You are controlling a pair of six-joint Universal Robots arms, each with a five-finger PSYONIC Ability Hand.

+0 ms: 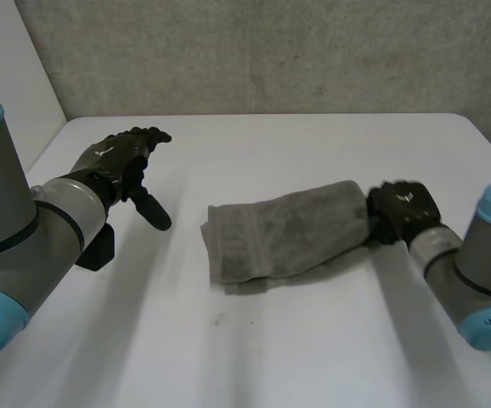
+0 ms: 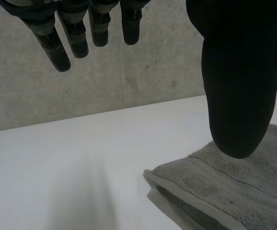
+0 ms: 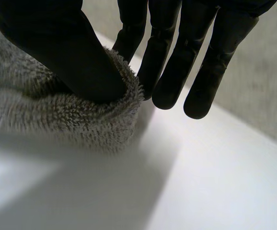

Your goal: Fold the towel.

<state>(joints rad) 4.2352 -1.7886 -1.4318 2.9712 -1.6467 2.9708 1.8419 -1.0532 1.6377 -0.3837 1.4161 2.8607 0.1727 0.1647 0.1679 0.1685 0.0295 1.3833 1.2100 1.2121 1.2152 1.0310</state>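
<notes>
A grey towel [image 1: 288, 229] lies folded into a long bundle across the middle of the white table [image 1: 296, 348]. My right hand [image 1: 403, 208] is at the towel's right end. Its thumb [image 3: 62, 52] presses into the fluffy end fold of the towel [image 3: 57, 115], and the fingers [image 3: 169, 72] close in on the other side, pinching it. My left hand [image 1: 118, 161] hovers over the table left of the towel, open, with straight fingers [image 2: 66, 43] and the thumb [image 2: 239, 72] spread apart. The towel's left end [image 2: 234, 191] lies below that thumb, apart from it.
A grey wall [image 1: 271, 51] rises behind the table's far edge. A white panel [image 1: 8, 68] stands at the far left corner. Bare tabletop lies in front of the towel and on its left.
</notes>
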